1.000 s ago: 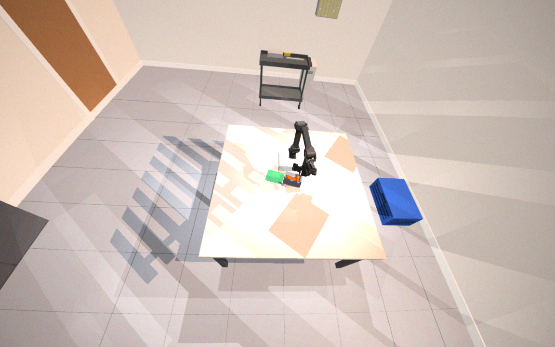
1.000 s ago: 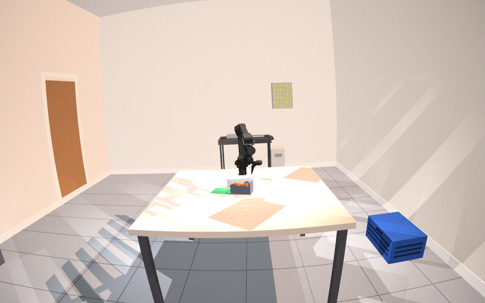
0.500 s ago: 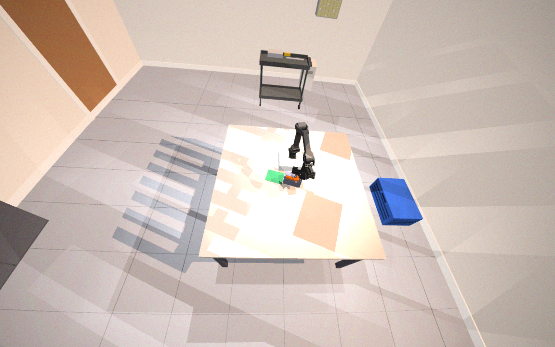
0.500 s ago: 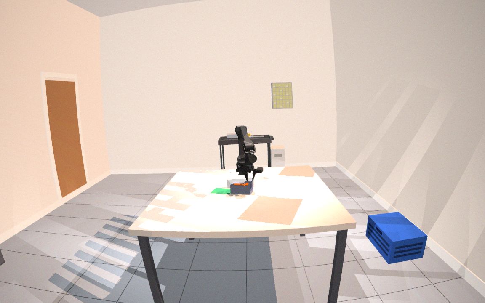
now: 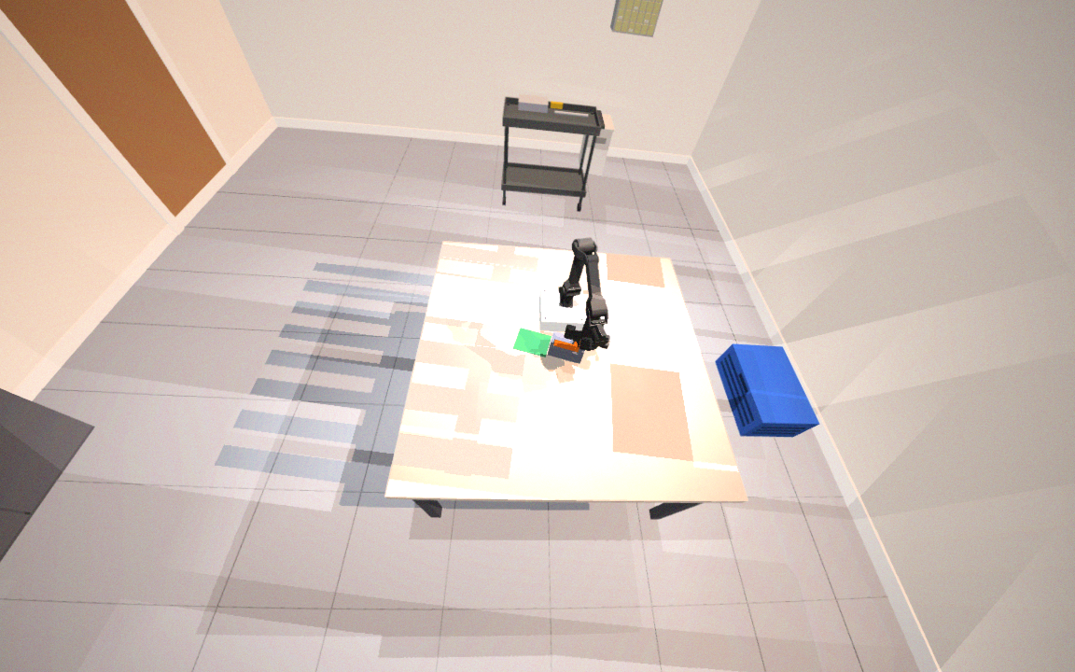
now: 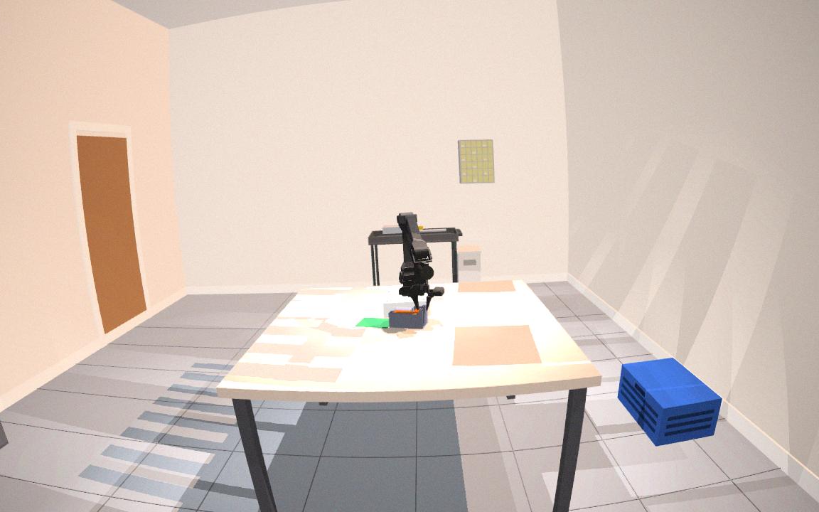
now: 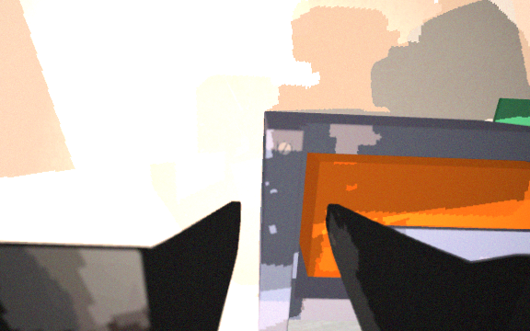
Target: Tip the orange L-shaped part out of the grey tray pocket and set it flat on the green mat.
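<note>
The orange L-shaped part (image 5: 566, 343) (image 6: 404, 311) (image 7: 408, 184) lies in the pocket of the grey tray (image 5: 565, 354) (image 6: 407, 320) (image 7: 280, 184). Its L-shaped end is on the left in the wrist view; I cannot tell whether its other end is raised. My gripper (image 6: 422, 309) (image 7: 283, 212) is partly open and empty, pointing down at the tray's right end in the exterior view. One finger is over the L-shaped end, the other past the tray's outer edge. Contact is unclear. The green mat (image 5: 531, 342) (image 6: 371, 323) (image 7: 529, 115) lies beside the tray, at the end away from my gripper.
The arm's white base plate (image 5: 553, 309) is just behind the tray and mat on the table (image 5: 558, 451) (image 6: 399, 375). A dark cart (image 5: 550, 117) (image 6: 414, 237) stands beyond the table. A blue crate (image 5: 767, 388) (image 6: 670, 401) is on the floor to the right.
</note>
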`<state>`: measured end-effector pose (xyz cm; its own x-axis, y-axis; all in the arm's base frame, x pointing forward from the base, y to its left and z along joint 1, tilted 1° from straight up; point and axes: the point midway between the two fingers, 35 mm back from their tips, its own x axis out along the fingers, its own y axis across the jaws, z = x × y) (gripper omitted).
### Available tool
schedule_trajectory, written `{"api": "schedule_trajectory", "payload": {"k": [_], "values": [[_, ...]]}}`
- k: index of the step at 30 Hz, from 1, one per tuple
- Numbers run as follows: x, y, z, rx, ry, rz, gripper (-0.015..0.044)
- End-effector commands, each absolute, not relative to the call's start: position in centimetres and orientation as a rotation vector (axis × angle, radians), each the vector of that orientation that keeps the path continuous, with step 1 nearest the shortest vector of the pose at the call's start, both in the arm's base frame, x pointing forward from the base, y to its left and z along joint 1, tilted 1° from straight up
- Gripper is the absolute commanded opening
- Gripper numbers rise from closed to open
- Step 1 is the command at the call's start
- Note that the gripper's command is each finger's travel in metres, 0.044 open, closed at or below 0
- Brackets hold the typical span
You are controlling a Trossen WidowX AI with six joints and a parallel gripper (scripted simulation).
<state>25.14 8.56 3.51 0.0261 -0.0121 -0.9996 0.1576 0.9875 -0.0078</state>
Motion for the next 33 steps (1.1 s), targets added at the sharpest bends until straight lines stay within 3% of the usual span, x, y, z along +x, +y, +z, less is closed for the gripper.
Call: {"api": "schedule_trajectory", "payload": {"k": [1, 33], "values": [[24.9, 8.5, 2.6, 0.119, 1.555, -0.135, 0.0180], [24.9, 8.5, -0.1, 0.119, 1.555, -0.135, 0.0180]]}}
